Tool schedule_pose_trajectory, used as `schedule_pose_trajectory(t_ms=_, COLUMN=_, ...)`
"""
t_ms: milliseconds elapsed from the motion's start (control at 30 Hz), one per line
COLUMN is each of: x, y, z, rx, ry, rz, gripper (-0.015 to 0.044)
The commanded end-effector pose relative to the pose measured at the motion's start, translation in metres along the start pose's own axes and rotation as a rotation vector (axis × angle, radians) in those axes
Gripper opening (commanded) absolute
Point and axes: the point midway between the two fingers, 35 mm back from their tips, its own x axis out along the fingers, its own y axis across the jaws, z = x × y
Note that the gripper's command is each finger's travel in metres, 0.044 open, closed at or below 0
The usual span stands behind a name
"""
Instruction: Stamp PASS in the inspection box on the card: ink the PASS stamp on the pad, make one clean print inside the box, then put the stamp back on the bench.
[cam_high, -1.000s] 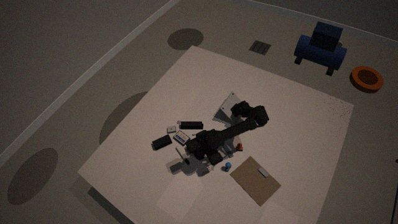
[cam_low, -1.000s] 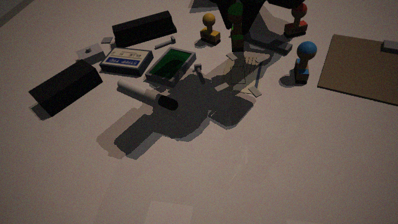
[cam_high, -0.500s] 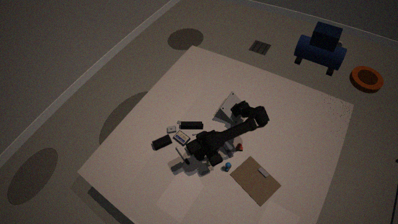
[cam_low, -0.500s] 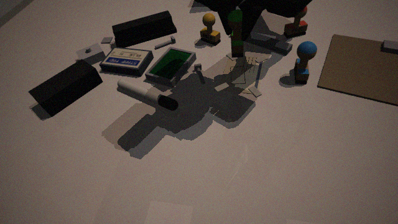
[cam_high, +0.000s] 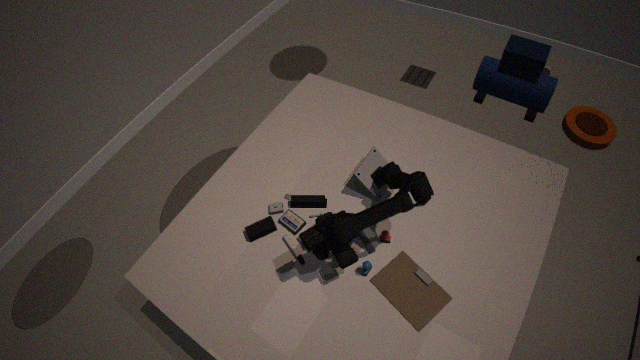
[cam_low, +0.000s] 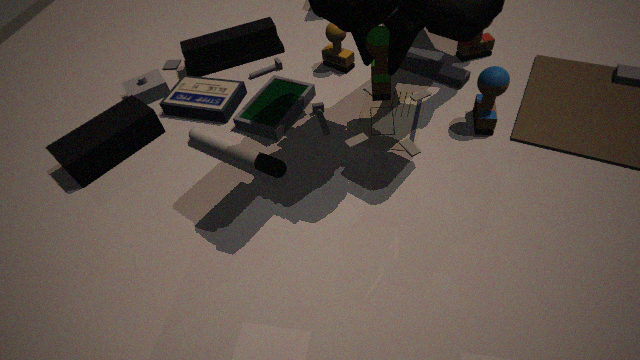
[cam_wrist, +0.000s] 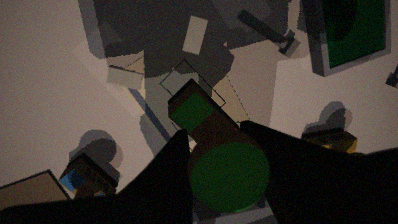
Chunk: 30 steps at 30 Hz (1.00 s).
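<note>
So the jaws are gripping the green-knobbed stamp, knob up, base down. I'm not managing to read any wording on it, so can't swear it's the PASS one. It's hanging over the card, and in the wrist view its base is overlapping the outlined box. Can't tell if it's touching the paper.

Moving out, the open green ink pad is sitting near the card, with the closed blue stamp pad beside it, on the side toward the desk's upper-left edge in the top view. A yellow stamp and a red one are standing behind the card in the exterior view, and a blue-knobbed stamp is standing between card and brown board.

Two black blocks are lying toward that same edge, while a fat marker is pointing its pale end toward it. The desk's left corner is sitting well apart from all this, and so is the right one.
</note>
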Motion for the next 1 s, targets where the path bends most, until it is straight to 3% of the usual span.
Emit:
schedule_pose_trajectory(t_ms=0, x=0.004, y=0.001, z=-0.001, rx=0.004, ry=0.003, rz=0.005, gripper=0.0000)
schedule_pose_trajectory(t_ms=967, x=0.023, y=0.002, z=-0.001, rx=0.005, ry=0.001, rz=0.004, gripper=0.0000)
